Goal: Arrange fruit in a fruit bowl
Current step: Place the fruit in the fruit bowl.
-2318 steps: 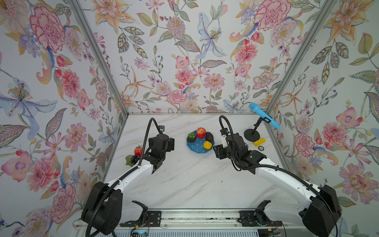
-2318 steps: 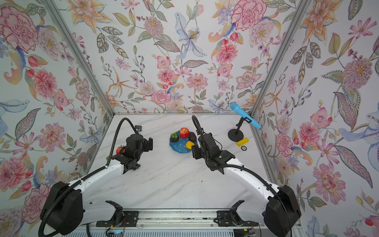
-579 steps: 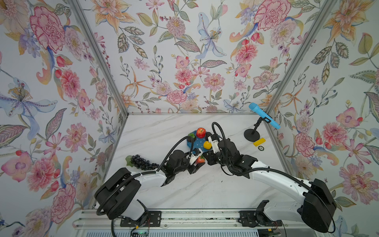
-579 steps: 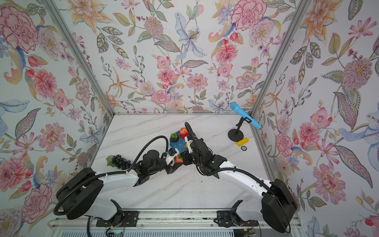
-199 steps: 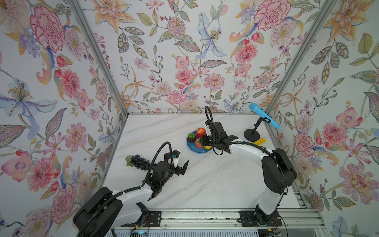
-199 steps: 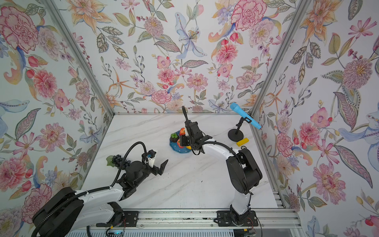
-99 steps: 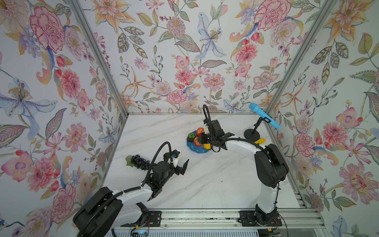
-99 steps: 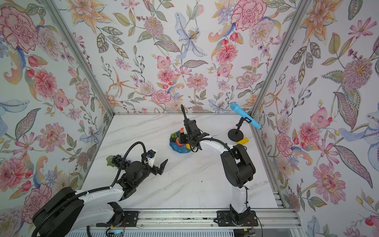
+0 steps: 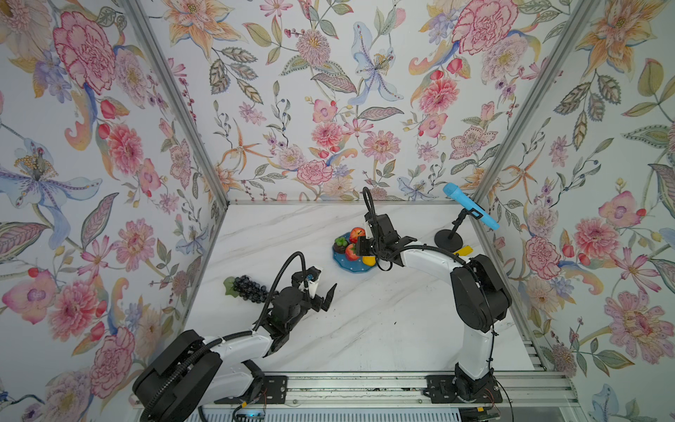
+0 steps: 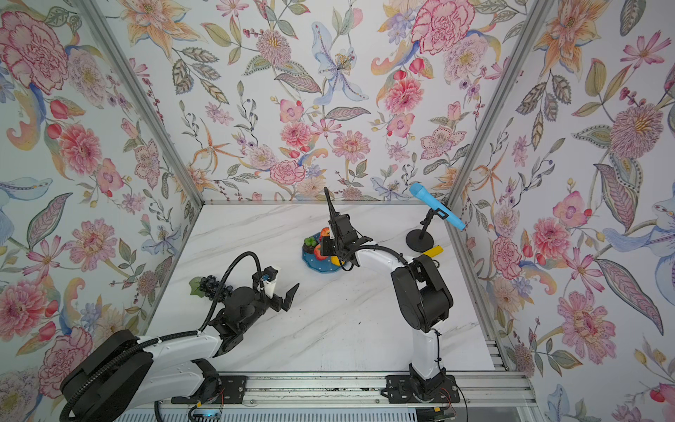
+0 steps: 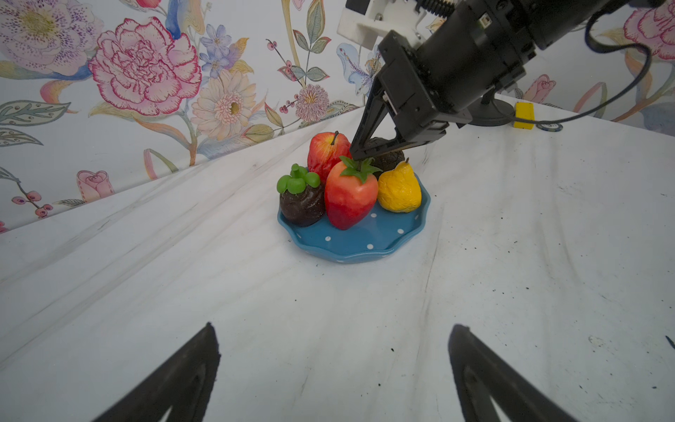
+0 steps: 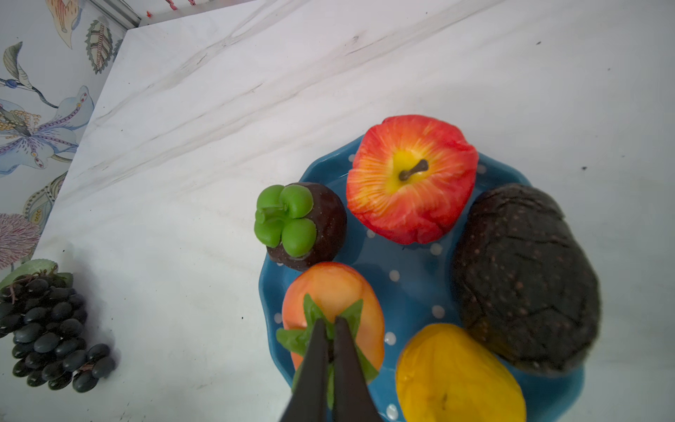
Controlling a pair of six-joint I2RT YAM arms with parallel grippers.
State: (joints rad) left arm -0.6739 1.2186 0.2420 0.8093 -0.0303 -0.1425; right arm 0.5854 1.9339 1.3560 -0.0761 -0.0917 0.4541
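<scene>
The blue dotted fruit bowl (image 9: 353,269) (image 10: 322,269) (image 11: 361,252) (image 12: 412,292) sits at mid table. In it are the red apple (image 9: 357,234) (image 12: 411,179), the strawberry (image 9: 351,251) (image 11: 350,197) (image 12: 332,288), the lemon (image 11: 398,188) (image 12: 456,376), the avocado (image 12: 526,277) and a green-topped dark fruit (image 11: 301,201) (image 12: 299,223). My right gripper (image 12: 330,321) (image 11: 359,155) is shut on the strawberry's leafy top, and the strawberry stands upright. The grape bunch (image 9: 250,288) (image 10: 212,286) (image 12: 47,329) lies on the table by the left wall. My left gripper (image 9: 323,283) (image 11: 334,329) hovers open and empty between the grapes and the bowl.
A black microphone-stand base (image 9: 448,241) with a blue microphone (image 9: 469,206) stands at the back right. A small yellow block (image 9: 462,251) (image 11: 523,115) lies beside it. Flowered walls close in the left, back and right sides of the marble table (image 9: 365,329).
The right gripper has moved across and down over the bowl onto the strawberry's top. The left arm has held still, open, after pulling back from the bowl.
</scene>
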